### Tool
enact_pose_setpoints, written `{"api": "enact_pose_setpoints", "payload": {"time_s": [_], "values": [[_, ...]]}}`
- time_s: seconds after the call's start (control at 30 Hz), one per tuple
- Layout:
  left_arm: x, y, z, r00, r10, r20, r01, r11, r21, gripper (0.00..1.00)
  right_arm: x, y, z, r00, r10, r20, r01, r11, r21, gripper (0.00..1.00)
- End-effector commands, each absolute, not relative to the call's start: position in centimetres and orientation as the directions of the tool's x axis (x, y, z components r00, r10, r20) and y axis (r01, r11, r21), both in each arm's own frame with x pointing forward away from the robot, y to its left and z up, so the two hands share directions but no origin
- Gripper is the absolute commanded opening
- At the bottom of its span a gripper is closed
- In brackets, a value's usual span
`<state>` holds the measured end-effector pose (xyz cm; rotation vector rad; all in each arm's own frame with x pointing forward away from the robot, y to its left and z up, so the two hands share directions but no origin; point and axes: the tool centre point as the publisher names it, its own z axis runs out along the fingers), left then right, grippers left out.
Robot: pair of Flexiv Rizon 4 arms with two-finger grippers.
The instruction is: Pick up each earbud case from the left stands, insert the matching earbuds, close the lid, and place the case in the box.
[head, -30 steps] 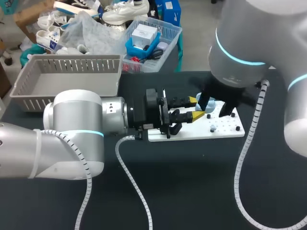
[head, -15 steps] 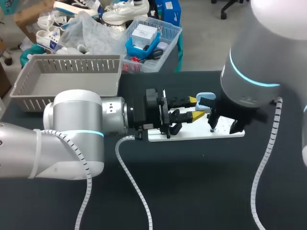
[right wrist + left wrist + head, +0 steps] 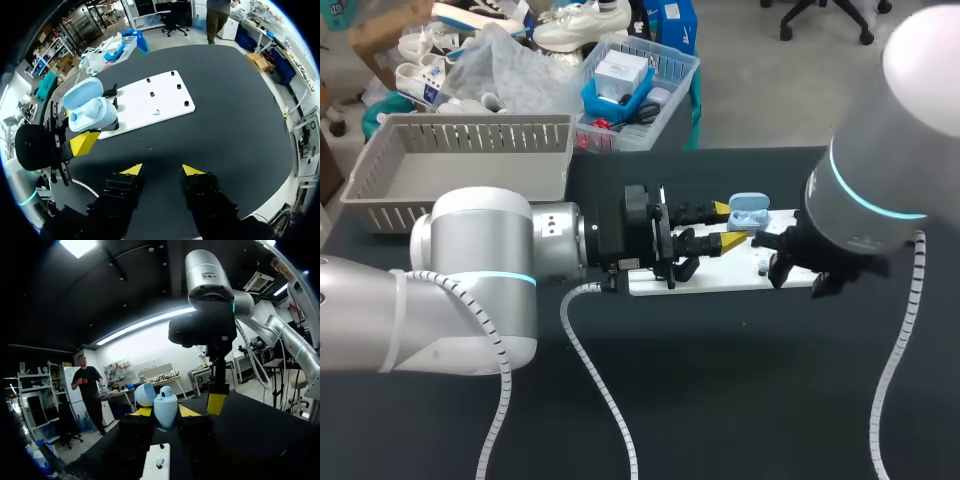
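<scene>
L gripper [image 3: 730,228] is pinching the earbud case [image 3: 748,212], one yellow tip on each side, well above the white board [image 3: 720,278] at its far edge. The case is light blue w/ the lid swung open. In the L wrist view the case [image 3: 165,407] sits upright between the L gripper [image 3: 165,413] tips, w/ the lid behind the body and the board [image 3: 155,467] below it. Can't tell whether there are buds inside the case. R gripper [image 3: 802,275] is at the board's near right corner, tips spread wide w/ nothing between them. In the R wrist view the R gripper [image 3: 162,170] hangs over bare dark table [image 3: 235,125], off the board [image 3: 150,102] on its near side. From there the case [image 3: 90,107] shows at the board's L-arm end. A small pale item [image 3: 156,112] lies on the board among its black pegs, too small to ID. The gray basket [image 3: 460,160] stands on the table well apart from the board, beyond its L-arm end.
</scene>
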<state>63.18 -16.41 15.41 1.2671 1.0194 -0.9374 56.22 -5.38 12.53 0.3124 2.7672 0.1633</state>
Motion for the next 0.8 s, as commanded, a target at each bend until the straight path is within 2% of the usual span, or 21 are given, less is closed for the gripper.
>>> {"api": "enact_pose_setpoints", "payload": {"time_s": [0.03,0.8], "values": [[62.9,-16.5,15.3,0.299,-0.001,-0.954,0.946,0.133,0.296,0.0,57.3,-5.9,10.6,-0.911,0.216,-0.352,0.164,0.971,0.173,0.44],[62.9,-16.5,15.3,0.299,-0.001,-0.954,0.946,0.133,0.296,0.0,63.0,-5.6,5.3,-0.901,0.275,-0.335,0.221,0.956,0.19,0.41]]}}
